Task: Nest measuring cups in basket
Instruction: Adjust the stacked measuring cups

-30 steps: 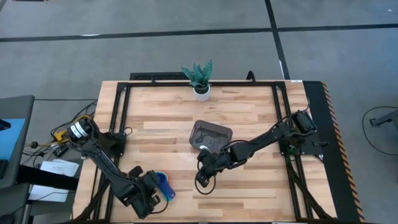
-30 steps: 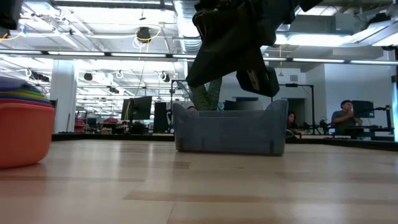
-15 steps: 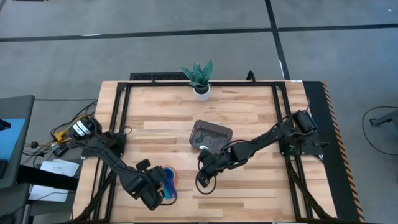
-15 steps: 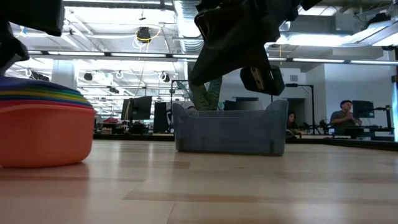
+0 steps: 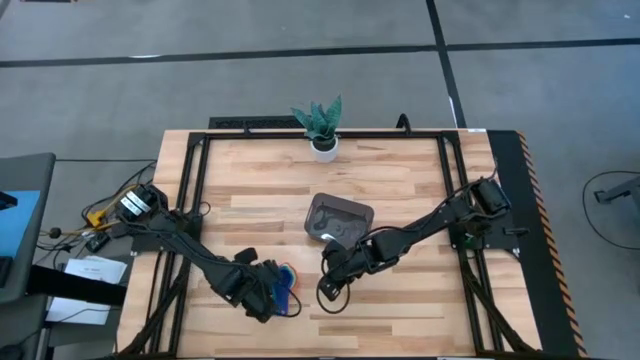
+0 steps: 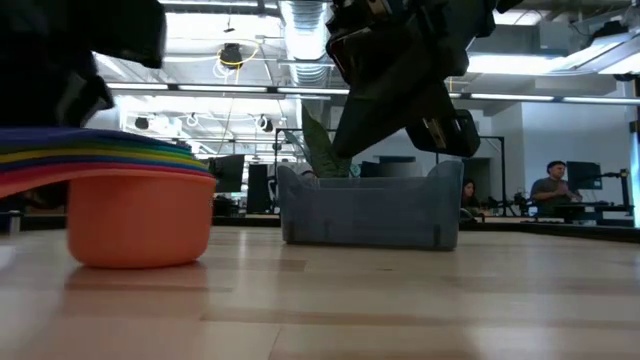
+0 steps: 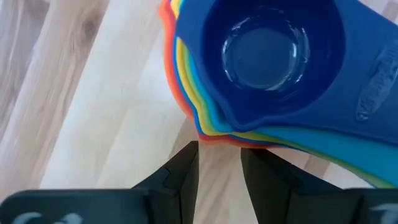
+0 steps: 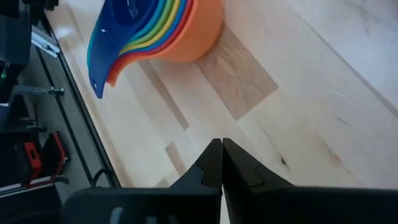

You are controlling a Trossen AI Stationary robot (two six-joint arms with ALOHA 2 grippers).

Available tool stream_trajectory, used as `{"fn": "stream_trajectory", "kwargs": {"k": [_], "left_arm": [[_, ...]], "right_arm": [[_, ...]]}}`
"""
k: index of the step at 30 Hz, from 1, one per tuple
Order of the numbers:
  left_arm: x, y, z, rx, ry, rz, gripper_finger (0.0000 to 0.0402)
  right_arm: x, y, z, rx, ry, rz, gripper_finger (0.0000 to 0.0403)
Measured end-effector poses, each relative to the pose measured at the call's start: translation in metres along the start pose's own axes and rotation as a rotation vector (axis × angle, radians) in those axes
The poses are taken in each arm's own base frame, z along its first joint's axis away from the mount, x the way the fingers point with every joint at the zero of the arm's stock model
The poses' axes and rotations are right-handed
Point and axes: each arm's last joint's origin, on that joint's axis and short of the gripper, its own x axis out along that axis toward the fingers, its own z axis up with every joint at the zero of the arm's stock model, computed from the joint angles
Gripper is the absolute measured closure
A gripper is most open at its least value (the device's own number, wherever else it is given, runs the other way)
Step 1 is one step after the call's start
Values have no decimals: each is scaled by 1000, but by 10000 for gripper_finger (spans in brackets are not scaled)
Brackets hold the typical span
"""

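Note:
The measuring cups [image 5: 286, 286] are nested in one stack, blue on top and orange at the bottom. The stack stands on its orange base [image 6: 140, 250] on the table near the near edge, left of centre. My left gripper [image 7: 219, 155] is low at the stack's left side, its fingers a narrow gap apart. My right gripper [image 5: 327, 292] is shut and hovers just right of the stack, touching nothing. The dark grey basket [image 5: 338, 218] sits on the table behind it with nothing of the task inside. My left gripper reaches steeply down from the table's left, and its fingertips [image 7: 189, 152] stand against the stack's side under the flared rims [image 7: 214, 138], beside the handles. The rims hide the exact place of contact. The stack stays upright on the table.
A white pot with a green plant [image 5: 324, 143] stands at the far edge, behind the basket. Black frame rails run along the table's left and right sides. Bare wood lies between the stack and the basket [image 6: 370, 210].
My left gripper has moved toward the table's right and a little toward the far edge, and the stack has slid along the table with it, staying upright, closer to my right gripper. My right gripper has barely shifted.

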Motion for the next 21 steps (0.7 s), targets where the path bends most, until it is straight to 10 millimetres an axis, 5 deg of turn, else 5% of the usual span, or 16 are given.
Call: {"fn": "stream_trajectory", "kwargs": {"k": [10,21], "left_arm": [[10,8,29,34,-32,-62,292],[12,26,59,26,-20,-130,292]], "right_arm": [[-9,-3,3,8,-12,-49,376],[-51,-23,12,17,-99,-131,377]]}}
